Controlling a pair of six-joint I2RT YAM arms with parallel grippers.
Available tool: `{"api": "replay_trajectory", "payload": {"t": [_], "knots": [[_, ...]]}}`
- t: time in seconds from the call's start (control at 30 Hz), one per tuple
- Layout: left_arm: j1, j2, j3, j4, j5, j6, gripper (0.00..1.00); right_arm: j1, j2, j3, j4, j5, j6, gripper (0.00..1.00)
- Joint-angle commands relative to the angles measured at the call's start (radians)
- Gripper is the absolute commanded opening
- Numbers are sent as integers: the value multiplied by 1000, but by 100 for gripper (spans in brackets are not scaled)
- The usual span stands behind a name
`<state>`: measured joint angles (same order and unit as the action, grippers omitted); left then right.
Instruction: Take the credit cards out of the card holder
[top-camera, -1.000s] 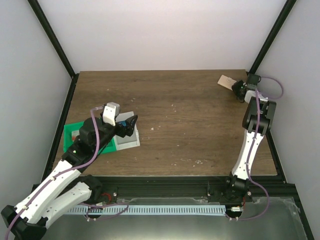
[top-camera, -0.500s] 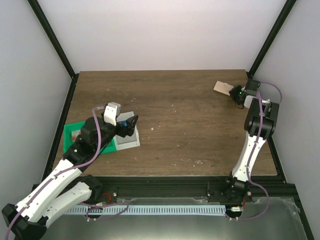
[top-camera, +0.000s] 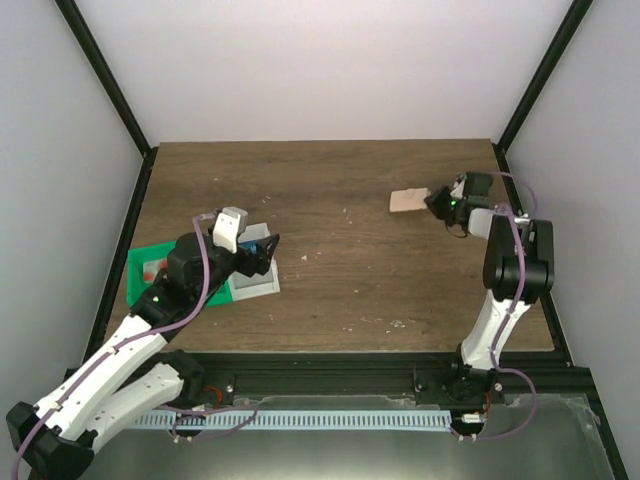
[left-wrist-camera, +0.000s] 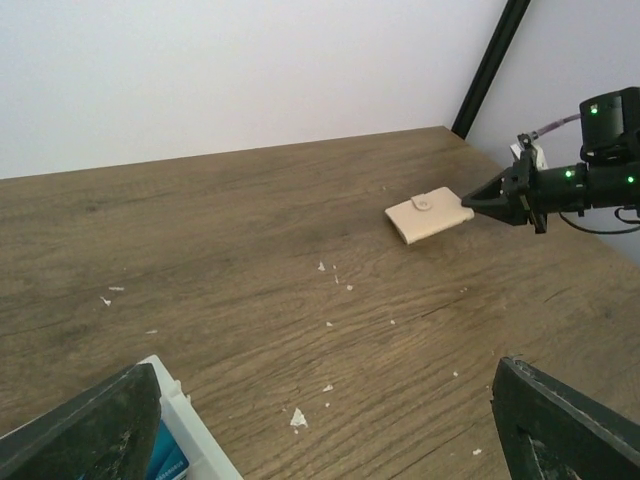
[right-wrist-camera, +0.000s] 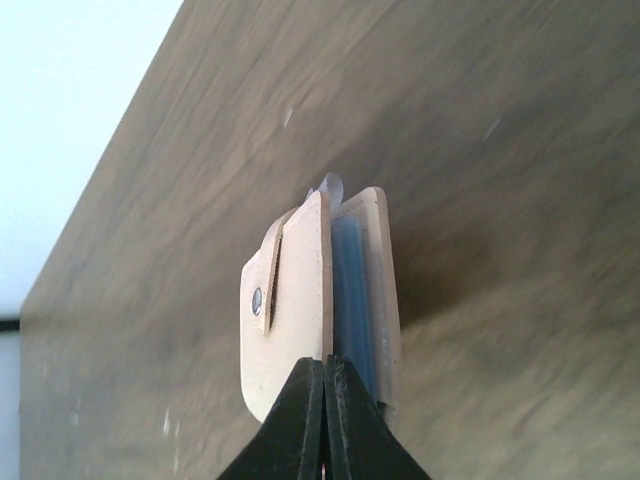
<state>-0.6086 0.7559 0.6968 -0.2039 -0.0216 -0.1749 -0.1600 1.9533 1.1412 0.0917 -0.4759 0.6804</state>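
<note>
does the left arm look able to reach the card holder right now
Probably yes: nothing stands between the open left gripper and the card holder, and the right gripper pinches just one end. It's a long stretch, though.

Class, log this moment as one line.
right gripper: shut on wallet edge | wallet: folded | left gripper: open, above white box

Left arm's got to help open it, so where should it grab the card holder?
Probably the free edge of the card holder, coming from the robot's left, opposite the right gripper pinching the other end. Its covers gape slightly, so a finger might slip between them.
</note>
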Motion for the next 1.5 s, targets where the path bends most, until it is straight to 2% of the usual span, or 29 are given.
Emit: {"api": "replay_trajectory", "payload": {"t": [0.0, 0.2, 0.3, 0.57, 0.83, 0.87, 0.97, 1.03, 1.23, 1.37, 1.47], "knots": [[-3, 11, -8, 19, 40, 27, 92, 90, -122, -109, -8, -55, -12, 0], [-3, 43, 0, 22, 81, 31, 89, 197, -251, -279, -1, -51, 65, 0], [-3, 59, 9, 19, 81, 38, 89, 256, -302, -328, -35, -61, 48, 0], [-3, 57, 7, 3, 0, 46, 90, 389, -460, -523, -88, -56, 107, 1], [-1, 75, 14, 7, -11, 52, 90, 552, -646, -672, -139, -32, 207, 11], [0, 81, 16, 5, -12, 51, 90, 563, -665, -676, -153, -35, 209, 14], [0, 82, 17, 1, -9, 48, 90, 577, -715, -661, -213, -34, 161, 31], [0, 78, 14, 6, -6, 46, 90, 579, -732, -620, -260, 6, 103, 37], [0, 71, 13, 10, 26, 38, 90, 577, -635, -466, -244, 160, -40, 40], [0, 85, 16, 2, 42, 2, 91, 576, -485, -351, -203, 155, -127, 41], [0, 128, 16, -5, 109, -57, 91, 577, -376, -265, -213, 141, -194, 42]]}}
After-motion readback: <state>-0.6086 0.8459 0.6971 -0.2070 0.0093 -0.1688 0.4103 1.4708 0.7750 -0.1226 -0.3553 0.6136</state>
